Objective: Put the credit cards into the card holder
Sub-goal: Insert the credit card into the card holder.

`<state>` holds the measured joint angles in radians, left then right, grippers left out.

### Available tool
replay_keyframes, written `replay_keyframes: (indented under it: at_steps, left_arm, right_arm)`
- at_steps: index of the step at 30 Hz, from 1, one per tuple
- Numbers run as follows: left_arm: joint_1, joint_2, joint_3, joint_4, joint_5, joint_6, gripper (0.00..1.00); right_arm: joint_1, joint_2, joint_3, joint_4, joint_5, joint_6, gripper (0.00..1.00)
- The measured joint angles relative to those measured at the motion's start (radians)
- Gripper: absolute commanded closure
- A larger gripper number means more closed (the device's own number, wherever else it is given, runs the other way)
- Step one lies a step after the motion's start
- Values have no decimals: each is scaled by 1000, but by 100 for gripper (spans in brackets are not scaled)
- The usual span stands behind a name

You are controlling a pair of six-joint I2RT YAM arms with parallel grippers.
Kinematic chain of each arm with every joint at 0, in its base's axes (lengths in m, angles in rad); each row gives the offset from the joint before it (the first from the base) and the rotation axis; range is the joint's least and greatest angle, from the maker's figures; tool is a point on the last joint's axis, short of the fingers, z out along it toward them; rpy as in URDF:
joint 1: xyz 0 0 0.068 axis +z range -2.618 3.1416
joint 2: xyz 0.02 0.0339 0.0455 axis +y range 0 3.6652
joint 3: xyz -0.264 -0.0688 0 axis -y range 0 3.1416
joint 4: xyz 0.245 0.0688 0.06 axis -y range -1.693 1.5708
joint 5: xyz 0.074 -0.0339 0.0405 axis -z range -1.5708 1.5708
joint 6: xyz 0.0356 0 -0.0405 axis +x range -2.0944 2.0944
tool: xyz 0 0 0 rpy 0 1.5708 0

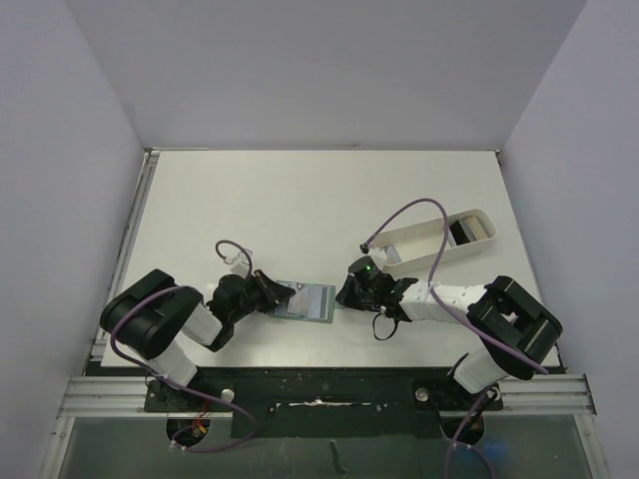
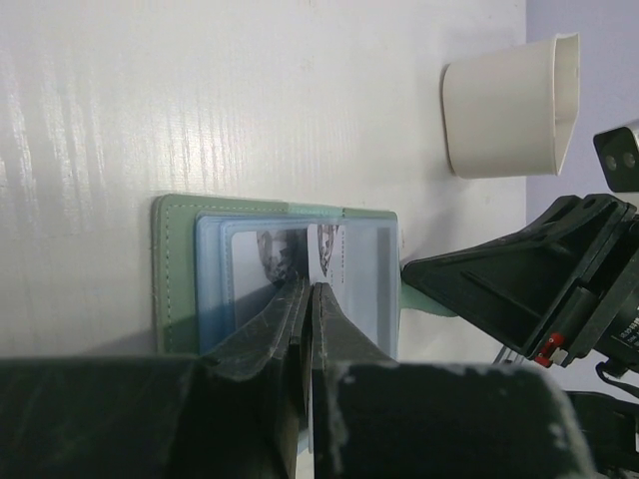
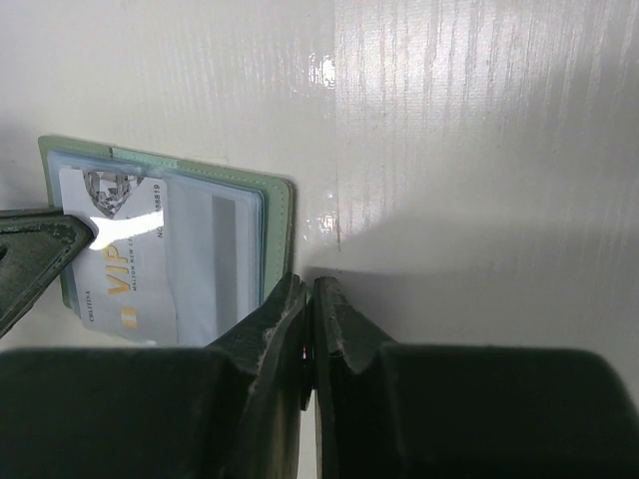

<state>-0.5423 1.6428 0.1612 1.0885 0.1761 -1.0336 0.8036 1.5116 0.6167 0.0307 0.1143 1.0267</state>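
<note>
Left wrist view shows us our left gripper (image 2: 308, 287) with its jaws pressed together, tips pinching a pale card (image 2: 250, 279) over the open wallet (image 2: 175, 269) straight ahead of them. Our right gripper (image 3: 308, 284) is likewise closed, its tips holding the wallet's green edge from the opposite side. Beyond the right gripper, more cards (image 1: 469, 230) sit in a white tray (image 1: 419, 244).
</note>
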Motion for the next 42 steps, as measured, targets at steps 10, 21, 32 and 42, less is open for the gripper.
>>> replay_keyframes:
  at_steps: [10,21,32,42]
  left_arm:
    - [7,10,16,1,80,56,100]
    - [85,13,18,-11,207,103,100]
    - [127,48,51,-37,354,140,100]
    - [141,61,54,-40,430,146,100]
  right_arm:
    - [-6,1,0,2,-10,0,100]
    - [-13,1,-4,10,-21,0,100]
    - [-13,1,-6,14,-22,-1,100]
    - [-13,2,-6,14,-22,-2,100]
